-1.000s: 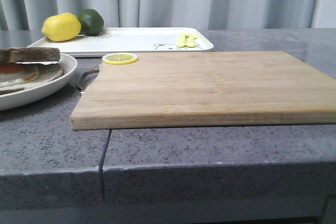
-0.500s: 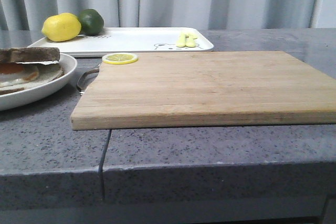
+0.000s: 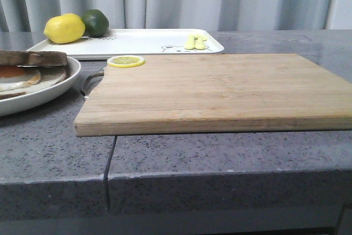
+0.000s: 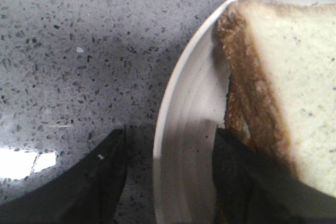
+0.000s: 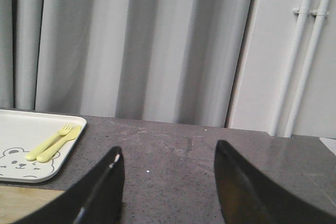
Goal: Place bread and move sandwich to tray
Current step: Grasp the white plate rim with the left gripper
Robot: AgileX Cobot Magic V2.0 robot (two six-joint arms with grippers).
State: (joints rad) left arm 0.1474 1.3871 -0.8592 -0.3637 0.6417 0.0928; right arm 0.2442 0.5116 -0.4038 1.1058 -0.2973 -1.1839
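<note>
We're seeing the bread (image 4: 294, 82) lying atop the sandwich (image 3: 27, 78), mid-left of front frame. Left fingers (image 4: 107, 177) spread astride plate rim; right fingers (image 5: 105, 187) spread, holding nothing. Tray (image 3: 143, 42) upper-left behind.

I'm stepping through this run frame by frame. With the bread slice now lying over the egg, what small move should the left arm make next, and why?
Probably close the left claw on the rim of the round white plate. Its fingers are open and sit one on each side of that rim, and the brown-crusted bread slice already lies on the plate, so what seems left is carrying the plate to the white rectangular bear tray.
</note>
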